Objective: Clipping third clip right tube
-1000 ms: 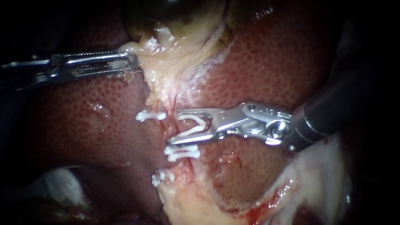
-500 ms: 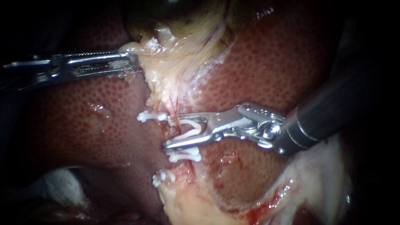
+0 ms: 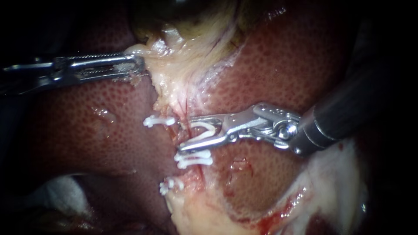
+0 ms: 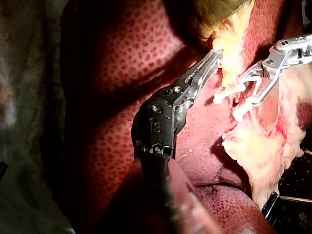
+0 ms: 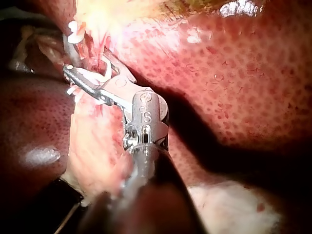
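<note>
The dark red, finely stippled liver (image 3: 278,69) fills the field, glossy and wet. Down its middle runs a ragged band of pale yellow fatty tissue (image 3: 183,74), soft and stringy. The left instrument (image 3: 138,65), a slim steel shaft with a serrated pincer, is clenched on this band's upper edge, probably to draw it taut and expose what lies below. The right instrument (image 3: 183,133) spreads its pincer across the thin reddish right tube (image 3: 183,112), which lies between the two tips. The pincer grasps a curved white plastic clip (image 3: 204,129), gaping and not yet squeezed. Just below sits a fastened white plastic clip (image 3: 193,160), so the new one appears aimed just above it.
</note>
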`<state>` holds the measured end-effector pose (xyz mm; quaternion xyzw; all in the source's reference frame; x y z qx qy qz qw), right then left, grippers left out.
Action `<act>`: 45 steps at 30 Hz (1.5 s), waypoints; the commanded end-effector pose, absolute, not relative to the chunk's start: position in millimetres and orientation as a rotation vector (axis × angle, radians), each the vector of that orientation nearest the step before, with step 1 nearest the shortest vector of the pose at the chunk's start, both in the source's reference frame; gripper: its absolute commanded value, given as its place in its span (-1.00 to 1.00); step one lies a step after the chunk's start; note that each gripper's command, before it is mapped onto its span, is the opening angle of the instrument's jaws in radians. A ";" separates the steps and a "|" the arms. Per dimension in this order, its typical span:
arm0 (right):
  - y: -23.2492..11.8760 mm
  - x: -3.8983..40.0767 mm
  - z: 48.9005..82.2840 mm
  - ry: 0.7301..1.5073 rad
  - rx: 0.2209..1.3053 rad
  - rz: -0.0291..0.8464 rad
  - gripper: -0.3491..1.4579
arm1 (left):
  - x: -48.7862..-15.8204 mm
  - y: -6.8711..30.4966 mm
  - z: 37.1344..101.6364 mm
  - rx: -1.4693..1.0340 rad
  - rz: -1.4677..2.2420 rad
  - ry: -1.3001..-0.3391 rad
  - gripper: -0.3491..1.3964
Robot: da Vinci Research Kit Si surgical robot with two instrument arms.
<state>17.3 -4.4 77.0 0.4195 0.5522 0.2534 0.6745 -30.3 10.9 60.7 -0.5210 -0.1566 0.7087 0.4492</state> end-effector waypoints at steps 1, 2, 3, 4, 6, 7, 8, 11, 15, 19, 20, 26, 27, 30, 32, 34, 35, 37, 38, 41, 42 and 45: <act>-4.6 17.5 76.6 1.258 0.972 0.568 -0.09 | -30.3 11.0 60.8 -1.289 1.753 -0.388 -1.00; -4.7 17.6 76.3 1.265 0.997 0.564 -0.09 | -30.3 11.0 60.9 -1.289 1.753 -0.388 -1.00; -4.9 17.7 76.0 1.270 1.016 0.564 -0.10 | -30.3 11.0 60.9 -1.289 1.753 -0.388 -1.00; -5.1 18.0 75.7 1.281 1.038 0.561 -0.10 | -30.3 11.0 60.9 -1.289 1.753 -0.388 -1.00; -5.4 18.3 75.2 1.295 1.075 0.562 -0.11 | -30.3 11.0 61.0 -1.289 1.753 -0.388 -1.00; -5.6 18.5 74.9 1.304 1.090 0.557 -0.11 | -30.3 11.0 61.0 -1.289 1.753 -0.388 -1.00; -5.8 18.7 74.7 1.305 1.097 0.557 -0.11 | -30.3 11.0 61.0 -1.289 1.753 -0.388 -1.00; -6.0 19.0 74.3 1.312 1.116 0.556 -0.11 | -30.3 11.0 61.0 -1.289 1.753 -0.388 -1.00; -5.6 19.4 74.2 1.325 1.117 0.561 -0.11 | -30.3 11.0 61.1 -1.289 1.753 -0.387 -1.00; -5.2 19.9 74.1 1.332 1.107 0.578 -0.11 | -30.4 10.9 61.3 -1.289 1.753 -0.385 -1.00; -5.1 20.0 74.1 1.335 1.108 0.579 -0.11 | -30.4 10.9 61.3 -1.289 1.753 -0.385 -1.00; -4.6 19.9 74.1 1.339 1.097 0.596 -0.14 | -30.5 10.8 61.4 -1.289 1.753 -0.384 -1.00; -4.5 19.9 74.2 1.339 1.094 0.599 -0.15 | -30.5 10.8 61.4 -1.289 1.754 -0.384 -1.00; -4.3 19.8 74.4 1.339 1.080 0.612 -0.18 | -30.5 10.8 61.4 -1.289 1.754 -0.384 -1.00; -4.0 19.6 74.7 1.339 1.079 0.614 -0.24 | -30.5 10.8 61.5 -1.291 1.754 -0.386 -1.00; -3.9 19.5 74.9 1.339 1.076 0.617 -0.31 | -30.5 10.7 61.5 -1.291 1.754 -0.386 -1.00; -3.8 19.4 75.0 1.339 1.076 0.618 -0.34 | -30.5 10.7 61.5 -1.291 1.754 -0.386 -1.00; -3.7 19.1 75.1 1.337 1.072 0.630 -0.49 | -30.5 10.7 61.5 -1.291 1.754 -0.386 -1.00; -3.6 18.9 75.2 1.334 1.072 0.639 -0.58 | -30.6 10.7 61.5 -1.291 1.754 -0.386 -1.00; -3.6 18.4 75.3 1.311 1.108 0.681 -0.96 | -30.6 10.7 61.5 -1.291 1.754 -0.386 -1.00; -3.7 18.2 75.3 1.308 1.112 0.685 -1.00 | -30.6 10.7 61.5 -1.291 1.754 -0.386 -1.00; -3.9 17.9 75.3 1.302 1.121 0.692 -1.00 | -30.6 10.7 61.5 -1.291 1.754 -0.385 -1.00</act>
